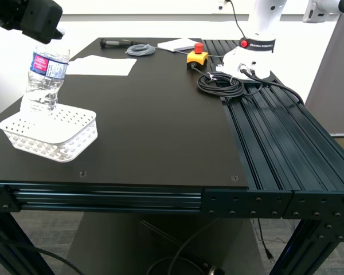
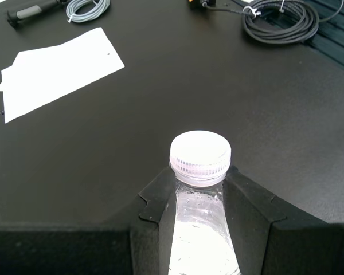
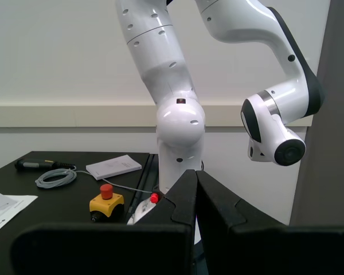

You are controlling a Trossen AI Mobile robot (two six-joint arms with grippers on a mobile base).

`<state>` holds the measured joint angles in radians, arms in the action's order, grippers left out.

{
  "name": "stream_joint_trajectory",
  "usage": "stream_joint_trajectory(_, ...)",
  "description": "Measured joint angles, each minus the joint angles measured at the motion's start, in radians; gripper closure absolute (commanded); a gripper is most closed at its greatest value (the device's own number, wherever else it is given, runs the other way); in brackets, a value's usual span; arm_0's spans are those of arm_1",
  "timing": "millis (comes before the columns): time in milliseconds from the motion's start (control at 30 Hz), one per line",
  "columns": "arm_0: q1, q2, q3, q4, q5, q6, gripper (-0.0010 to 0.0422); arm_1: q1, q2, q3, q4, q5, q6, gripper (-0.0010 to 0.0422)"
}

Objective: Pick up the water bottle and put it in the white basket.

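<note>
The white basket (image 1: 50, 133) sits on the black table (image 1: 160, 120) near the exterior view's left edge. The water bottle (image 1: 46, 80) stands with its base inside the basket, at the far side of it, tilted a little; nothing else is in the basket. My first gripper (image 2: 198, 197) holds the bottle by its neck: its 2 black fingers (image 2: 160, 200) press on both sides just under the white cap (image 2: 200, 153). In the exterior view this gripper (image 1: 49, 28) is dark and partly cut off by the top edge, so the cap is hidden there.

My second gripper (image 3: 196, 192) has its fingers closed together with nothing between them, and it points toward a white robot arm (image 3: 178, 109) that stands on the table.

Behind, some white paper sheets lie flat, and a grey cable coil (image 1: 140, 50), a black handle tool (image 1: 117, 43), a yellow box with a red button (image 1: 197, 55) and a black cable coil (image 1: 220, 83) lie farther off. The tool is too small to identify.
</note>
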<state>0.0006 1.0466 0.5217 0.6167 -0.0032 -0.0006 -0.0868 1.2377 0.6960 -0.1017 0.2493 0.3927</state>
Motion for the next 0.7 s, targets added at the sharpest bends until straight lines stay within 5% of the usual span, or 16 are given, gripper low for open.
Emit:
stream_joint_trajectory(500, 0.001, 0.0, 0.0, 0.0, 0.0, 0.0, 0.0412, 0.047, 0.002, -0.129, 0.183, 0.05, 0.006, 0.0413)
stream_joint_trajectory(700, 0.0, 0.0, 0.0, 0.0, 0.0, 0.0, 0.0412, 0.048, 0.002, -0.128, 0.237, 0.134, -0.01, 0.0413)
